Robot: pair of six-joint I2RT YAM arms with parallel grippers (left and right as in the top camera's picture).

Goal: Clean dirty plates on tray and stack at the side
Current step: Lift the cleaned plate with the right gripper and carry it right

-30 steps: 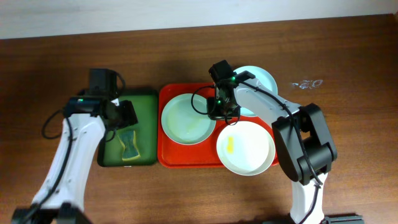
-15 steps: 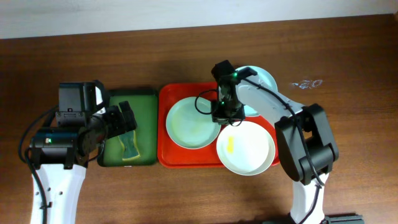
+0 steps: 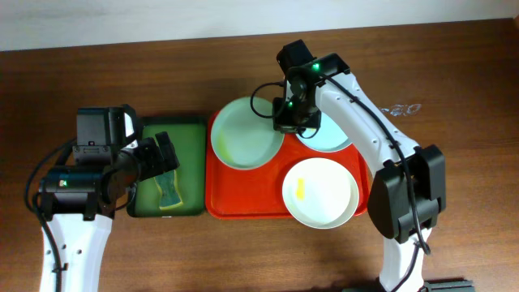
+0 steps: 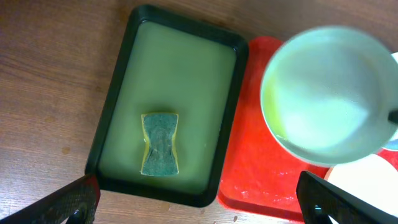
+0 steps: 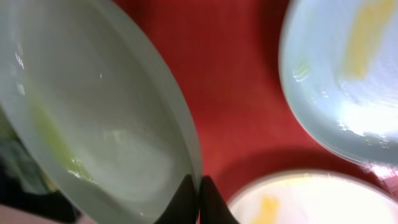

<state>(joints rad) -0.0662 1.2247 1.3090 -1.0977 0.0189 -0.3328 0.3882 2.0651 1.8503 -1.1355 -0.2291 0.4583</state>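
Overhead, my right pincer [image 3: 285, 123] pinches the upper-left plate [image 3: 246, 134] by its rim (all three look yellow-smeared), none seemingly wiped or stacked beside the tray [image 3: 243, 204].

Overhead: straight down, far. Left wrist: downward, mid-height. Right wrist: very close, low. All three share tray [image 3: 243, 195].

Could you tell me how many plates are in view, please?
3, all at the red tray: a mint plate upper left, rim pinched by the right gripper; a pale blue plate upper right, partly hidden; a white plate lower right.
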